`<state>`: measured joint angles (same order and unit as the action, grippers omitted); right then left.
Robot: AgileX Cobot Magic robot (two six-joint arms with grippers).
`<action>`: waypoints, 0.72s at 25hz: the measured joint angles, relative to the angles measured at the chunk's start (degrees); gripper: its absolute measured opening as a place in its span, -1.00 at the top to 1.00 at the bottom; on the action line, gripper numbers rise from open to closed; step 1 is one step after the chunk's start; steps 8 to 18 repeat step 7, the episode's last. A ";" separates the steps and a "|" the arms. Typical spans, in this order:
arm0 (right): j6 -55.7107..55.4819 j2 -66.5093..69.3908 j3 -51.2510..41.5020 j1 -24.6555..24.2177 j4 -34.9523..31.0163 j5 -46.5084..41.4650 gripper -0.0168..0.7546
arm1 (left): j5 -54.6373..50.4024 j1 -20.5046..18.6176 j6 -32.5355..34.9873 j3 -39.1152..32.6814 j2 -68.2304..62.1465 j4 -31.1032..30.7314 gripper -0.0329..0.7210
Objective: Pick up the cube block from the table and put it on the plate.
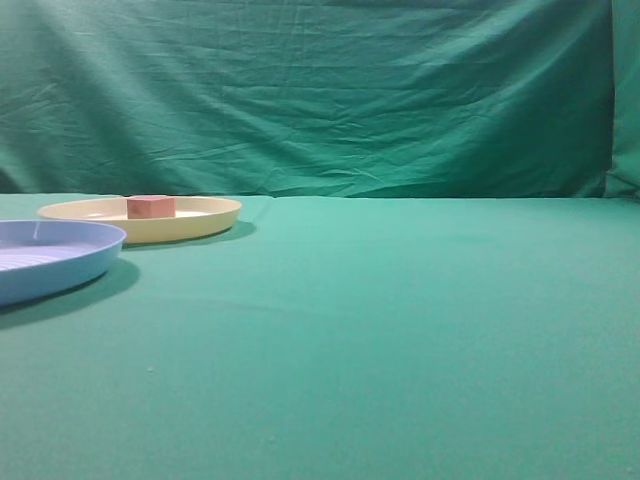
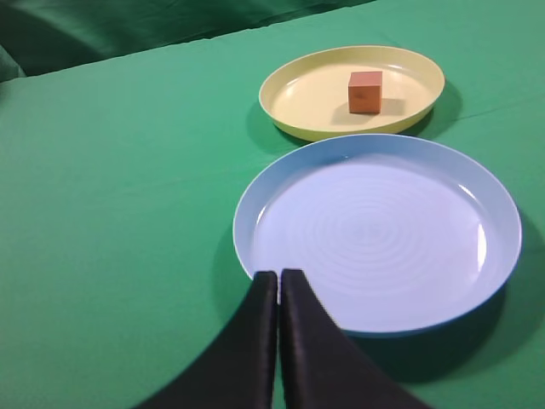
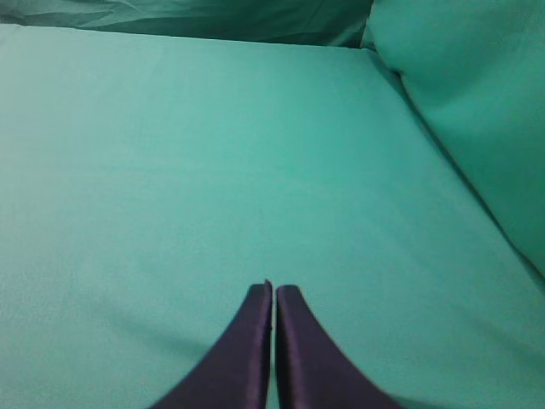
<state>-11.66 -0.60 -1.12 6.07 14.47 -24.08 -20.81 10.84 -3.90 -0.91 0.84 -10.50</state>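
The small red-pink cube block (image 1: pixel 151 206) rests inside the pale yellow plate (image 1: pixel 215 214) at the far left of the green table (image 1: pixel 400 330). The left wrist view shows the cube block (image 2: pixel 365 91) near the middle of the yellow plate (image 2: pixel 298 94). My left gripper (image 2: pixel 278 276) is shut and empty, hovering at the near rim of a light blue plate, well short of the cube. My right gripper (image 3: pixel 274 288) is shut and empty above bare green cloth. Neither gripper shows in the exterior view.
A light blue ribbed plate (image 1: pixel 95 255) sits in front of the yellow plate, also in the left wrist view (image 2: pixel 502 221). A wrinkled green curtain (image 1: pixel 320 90) hangs behind the table and folds along the right side (image 3: pixel 477 102).
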 joint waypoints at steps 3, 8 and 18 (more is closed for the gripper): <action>0.00 0.00 0.00 0.00 0.34 0.00 0.96 | 0.00 0.00 0.00 0.00 0.00 0.00 0.91; 0.00 0.00 0.00 0.00 0.42 0.10 0.96 | 0.00 0.00 0.00 0.00 0.00 0.00 0.91; 0.00 0.00 0.00 0.00 0.42 0.10 0.96 | 0.00 0.00 0.00 0.00 0.00 0.00 0.91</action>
